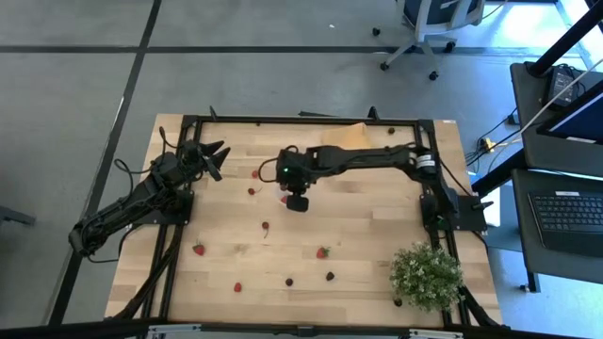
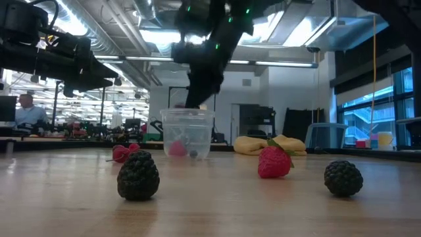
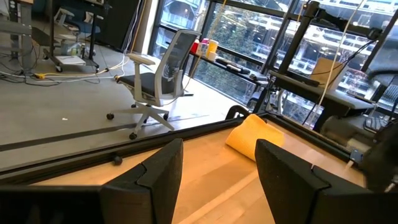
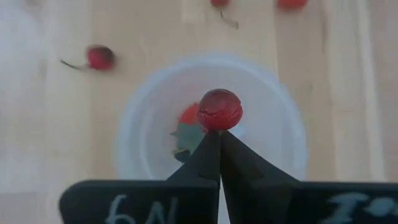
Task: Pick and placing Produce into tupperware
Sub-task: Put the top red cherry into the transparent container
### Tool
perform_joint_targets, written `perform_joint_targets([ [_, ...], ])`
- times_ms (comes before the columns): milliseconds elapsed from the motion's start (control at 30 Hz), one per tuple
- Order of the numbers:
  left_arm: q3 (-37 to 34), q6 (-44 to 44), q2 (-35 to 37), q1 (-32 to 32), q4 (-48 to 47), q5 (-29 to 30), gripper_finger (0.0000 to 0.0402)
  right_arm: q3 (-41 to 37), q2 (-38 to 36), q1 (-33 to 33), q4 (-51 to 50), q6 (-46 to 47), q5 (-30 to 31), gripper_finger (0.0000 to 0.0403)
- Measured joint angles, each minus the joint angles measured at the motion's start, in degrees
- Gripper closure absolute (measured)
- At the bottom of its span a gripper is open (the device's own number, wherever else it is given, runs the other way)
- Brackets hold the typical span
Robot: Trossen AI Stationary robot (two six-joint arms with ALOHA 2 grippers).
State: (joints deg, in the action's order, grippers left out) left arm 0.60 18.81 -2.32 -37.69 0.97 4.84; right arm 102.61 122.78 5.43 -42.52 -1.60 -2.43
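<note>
- The right gripper point(image 4: 219, 134) hung directly over the tupperware point(image 4: 211, 118), fingers pinched tight on a dark red cherry point(image 4: 219, 109) (held by its very tips, so not much margin).
- The tub sat mid-table, under the right arm; a strawberry point(image 4: 189, 115) was already lying inside it.
- Loose produce lay around the wood: a strawberry point(image 2: 274, 162) and two blackberries point(image 2: 138, 175) up front in the low view, more scattered in the high view.
- The left gripper point(image 3: 217, 174) waited at the table's left side, fingers about half open, holding nothing.
- To do this drop well, I'd say keep the tips centred over the cup's opening, go a bit lower, then let go so the cherry can't bounce off the rim.
</note>
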Motion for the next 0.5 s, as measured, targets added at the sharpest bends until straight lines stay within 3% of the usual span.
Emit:
perform_joint_targets([
  [500, 0.0, 0.0, 0.0, 0.0, 0.0, 0.0, 0.0208, 0.0, 2.4, 0.0, -0.1, 2.7, -0.2, 0.0382],
])
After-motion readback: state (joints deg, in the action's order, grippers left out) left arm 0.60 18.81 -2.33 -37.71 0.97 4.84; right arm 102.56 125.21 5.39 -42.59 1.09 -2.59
